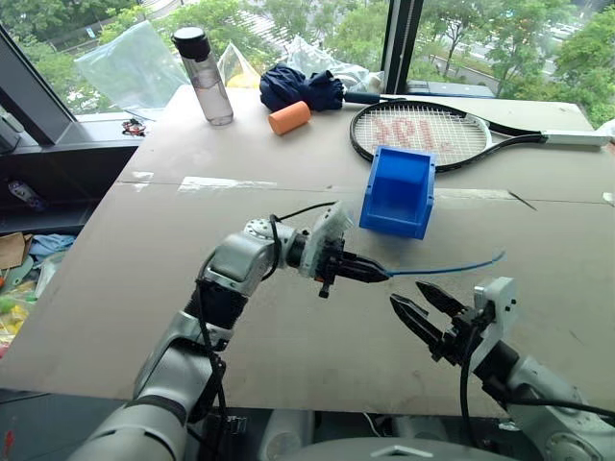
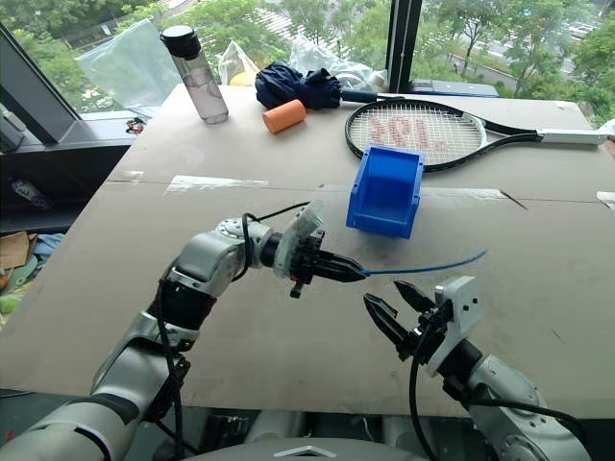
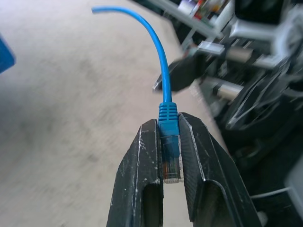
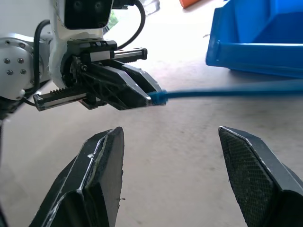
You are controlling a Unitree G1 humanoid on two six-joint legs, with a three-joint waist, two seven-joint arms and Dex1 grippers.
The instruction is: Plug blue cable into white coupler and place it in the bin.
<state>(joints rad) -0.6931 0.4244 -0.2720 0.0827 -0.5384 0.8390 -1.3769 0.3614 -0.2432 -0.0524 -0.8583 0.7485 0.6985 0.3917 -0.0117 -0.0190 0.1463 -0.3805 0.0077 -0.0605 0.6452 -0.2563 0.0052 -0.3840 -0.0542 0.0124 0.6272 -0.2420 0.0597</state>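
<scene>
Left gripper (image 1: 380, 275): clamped on blue cable (image 1: 447, 269) plug, cord trailing out past its tips. Right gripper (image 1: 423, 309): 2 fingers spread wide, empty, just below cable. Bin (image 1: 398, 191): beyond left gripper.

Silver-grey arms with black joint sleeves. Loose black cables loop along both. White wrist housings carry black ridged fingers (image 4: 102, 179), scuffed.

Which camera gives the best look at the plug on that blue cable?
The left wrist view: the plug sits close up, pinched between the left end effector. Both eye views show only the blue cable trailing out; the right wrist view shows just its blue boot.
</scene>
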